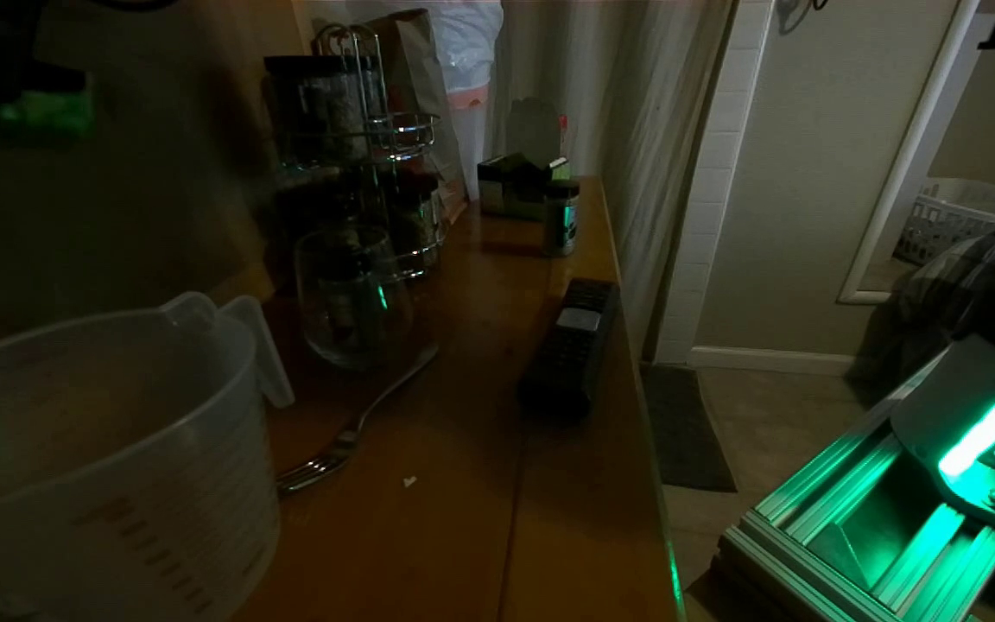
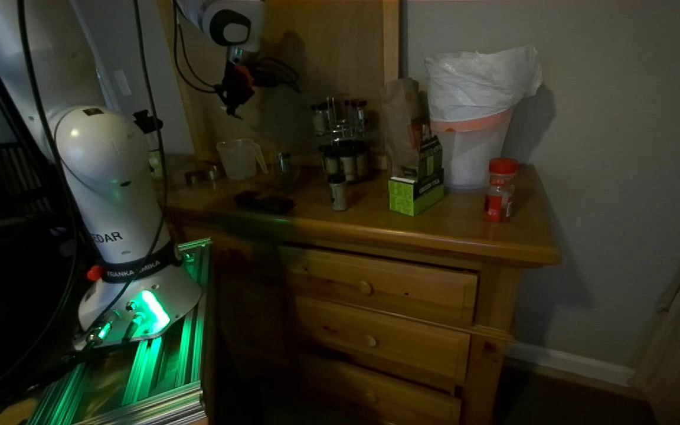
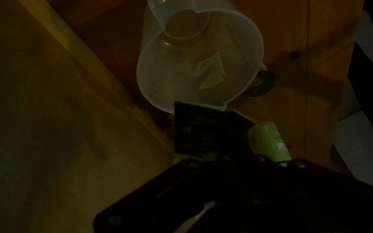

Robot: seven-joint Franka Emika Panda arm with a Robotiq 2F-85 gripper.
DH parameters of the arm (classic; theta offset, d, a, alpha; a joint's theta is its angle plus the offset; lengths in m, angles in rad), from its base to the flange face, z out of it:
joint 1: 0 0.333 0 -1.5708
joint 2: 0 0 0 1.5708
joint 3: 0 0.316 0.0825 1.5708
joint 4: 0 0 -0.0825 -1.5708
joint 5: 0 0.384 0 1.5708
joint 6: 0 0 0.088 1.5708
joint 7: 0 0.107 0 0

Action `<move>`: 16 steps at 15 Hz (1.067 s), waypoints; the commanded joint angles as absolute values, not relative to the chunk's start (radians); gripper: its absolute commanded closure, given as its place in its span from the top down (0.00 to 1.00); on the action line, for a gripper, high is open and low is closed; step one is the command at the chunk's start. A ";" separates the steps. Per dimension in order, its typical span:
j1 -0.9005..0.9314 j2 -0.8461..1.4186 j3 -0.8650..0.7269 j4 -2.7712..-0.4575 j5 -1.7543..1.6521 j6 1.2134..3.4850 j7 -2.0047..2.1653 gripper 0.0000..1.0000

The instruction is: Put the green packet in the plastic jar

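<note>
The plastic jar point(image 1: 143, 449) is a translucent measuring jug with a handle, standing on the wooden dresser top. It also shows in an exterior view point(image 2: 238, 159) and from above in the wrist view point(image 3: 173, 71). My gripper point(image 3: 220, 158) is shut on the green packet point(image 3: 199, 129), whose dark printed face and green edges stick out from the jaws. In the wrist view the packet overlaps the jar's near rim. In an exterior view the gripper point(image 2: 232, 110) hangs above the jar; in an exterior view the packet point(image 1: 22, 112) shows as a blurred green patch at top left.
A pale paper-like piece point(image 3: 214, 71) shows within the jar's outline. A glass point(image 1: 351, 302), a fork point(image 1: 359, 423), a dark handset point(image 1: 571, 350) and a wire spice rack point(image 1: 377, 164) stand or lie near the jar. A green tea box point(image 2: 411, 198) is farther along. A green can point(image 3: 269, 142) is beside the packet's outline.
</note>
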State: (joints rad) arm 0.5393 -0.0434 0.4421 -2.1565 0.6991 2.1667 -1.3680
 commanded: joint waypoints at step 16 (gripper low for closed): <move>0.536 0.047 0.510 -2.081 0.650 2.167 -1.243 1.00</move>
